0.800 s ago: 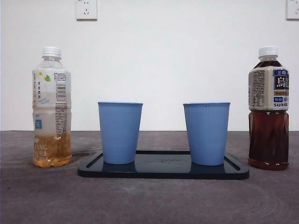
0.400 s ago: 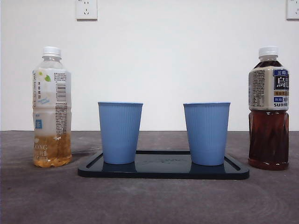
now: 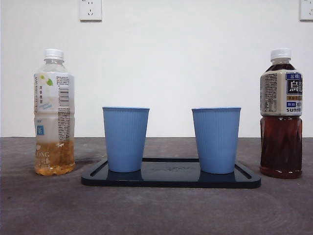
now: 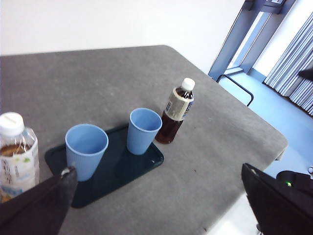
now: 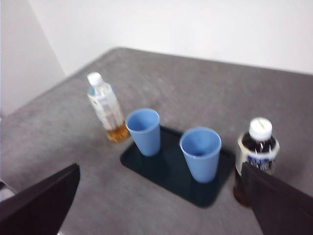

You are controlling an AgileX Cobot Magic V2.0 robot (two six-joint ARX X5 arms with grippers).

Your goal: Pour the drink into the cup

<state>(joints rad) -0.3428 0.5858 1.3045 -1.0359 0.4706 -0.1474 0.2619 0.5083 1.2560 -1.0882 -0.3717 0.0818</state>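
A pale tea bottle (image 3: 54, 112), about a quarter full, stands left of a black tray (image 3: 171, 179). A dark tea bottle (image 3: 280, 115), nearly full, stands right of it. Both have white caps on. Two empty blue cups (image 3: 125, 139) (image 3: 216, 140) stand upright on the tray. My left gripper (image 4: 161, 205) is open, high above the table near the pale bottle (image 4: 17, 156). My right gripper (image 5: 161, 205) is open, high above the table near the dark bottle (image 5: 255, 156). Neither gripper shows in the front view.
Two wall sockets (image 3: 90, 10) (image 3: 306, 9) sit high on the white wall behind. The table's rounded corner and edge (image 4: 274, 142) lie beyond the dark bottle (image 4: 177, 111) in the left wrist view, with floor and curtains past it.
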